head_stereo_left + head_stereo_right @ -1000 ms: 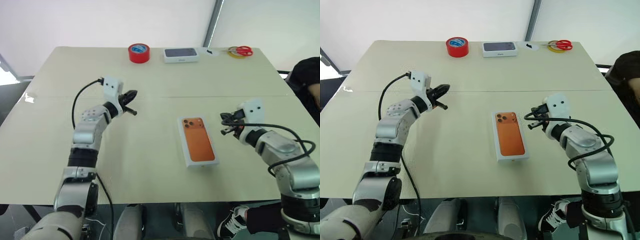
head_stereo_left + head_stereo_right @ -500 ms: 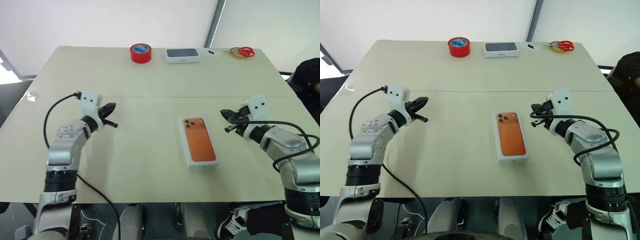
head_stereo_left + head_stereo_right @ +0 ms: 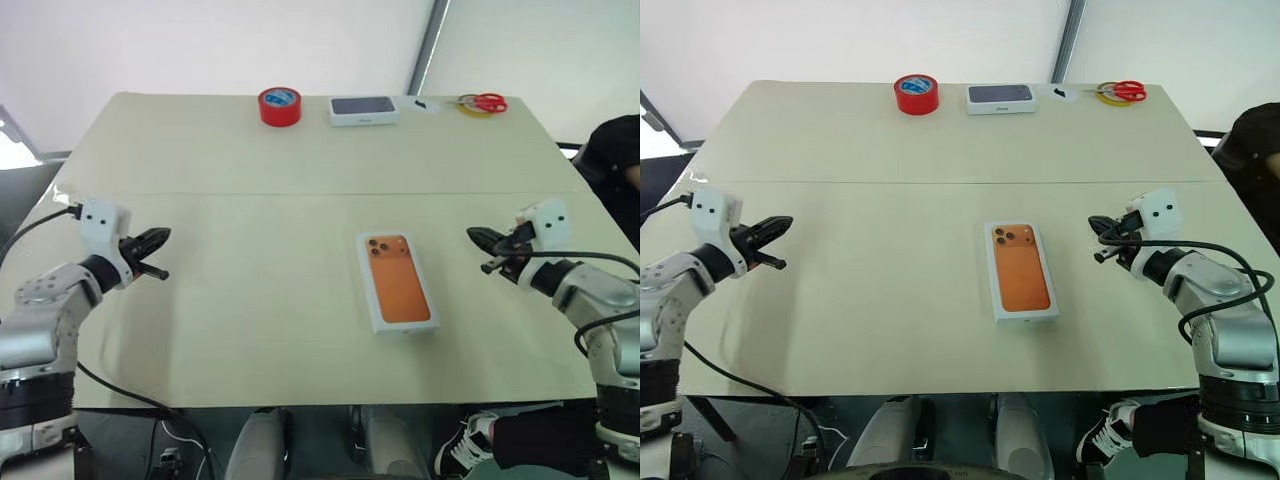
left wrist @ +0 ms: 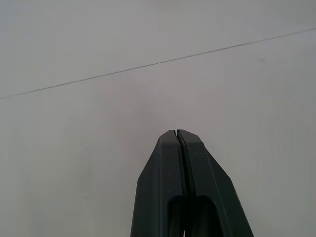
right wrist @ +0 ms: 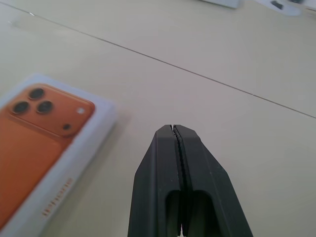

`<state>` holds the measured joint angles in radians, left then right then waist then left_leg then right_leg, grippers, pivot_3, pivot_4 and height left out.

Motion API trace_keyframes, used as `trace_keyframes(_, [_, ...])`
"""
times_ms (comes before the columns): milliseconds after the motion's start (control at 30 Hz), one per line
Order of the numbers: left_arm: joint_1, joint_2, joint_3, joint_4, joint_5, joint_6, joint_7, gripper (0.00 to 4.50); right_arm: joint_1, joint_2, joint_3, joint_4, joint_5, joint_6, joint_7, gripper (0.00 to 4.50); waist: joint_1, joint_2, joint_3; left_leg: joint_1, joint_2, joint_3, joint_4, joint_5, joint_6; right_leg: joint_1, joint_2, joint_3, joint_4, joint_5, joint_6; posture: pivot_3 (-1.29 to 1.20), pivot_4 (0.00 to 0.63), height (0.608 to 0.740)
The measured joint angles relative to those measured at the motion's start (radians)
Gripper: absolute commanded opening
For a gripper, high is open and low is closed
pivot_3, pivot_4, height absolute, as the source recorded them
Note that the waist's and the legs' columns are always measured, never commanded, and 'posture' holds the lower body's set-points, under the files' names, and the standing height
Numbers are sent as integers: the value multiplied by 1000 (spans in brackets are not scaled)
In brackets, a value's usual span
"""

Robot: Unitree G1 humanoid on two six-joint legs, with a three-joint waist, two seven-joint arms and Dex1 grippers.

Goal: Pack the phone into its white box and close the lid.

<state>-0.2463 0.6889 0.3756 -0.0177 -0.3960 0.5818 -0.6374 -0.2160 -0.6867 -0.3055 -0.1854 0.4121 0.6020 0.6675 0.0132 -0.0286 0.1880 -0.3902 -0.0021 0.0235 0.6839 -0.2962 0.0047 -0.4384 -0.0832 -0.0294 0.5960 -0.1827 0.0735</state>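
- Left eye view: one white box (image 3: 398,284) lies flat near the middle of the cream table (image 3: 250,330), between the two arms and apart from both.
- One lid (image 3: 1020,269), with an orange phone printed on its top, sits over it; whether the phone itself is inside cannot be told.
- Two grippers are in sight. The left gripper (image 3: 160,238) hangs over the table's left side, its black fingers (image 4: 180,163) pressed together with nothing between them.
- The right gripper (image 3: 1096,224) hangs over the table's right side, near the box but not touching it, its fingers likewise pressed together and empty.
- Along the far edge stand one red tape roll (image 3: 279,105), one second white box (image 3: 363,109) with a dark phone picture, and one pair of red-handled scissors (image 3: 484,101) lying by a yellow ring.
- One straight seam (image 4: 148,64) crosses the tabletop from side to side.
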Motion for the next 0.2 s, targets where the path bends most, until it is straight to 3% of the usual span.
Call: trace_keyframes(200, [82, -2, 51, -81, -32, 38, 34, 0, 7, -21, 13, 26, 3, -1, 50, 23, -3, 0, 0, 0, -1, 1, 0, 0, 0, 0, -1, 0, 0, 0, 0, 0, 150, 732])
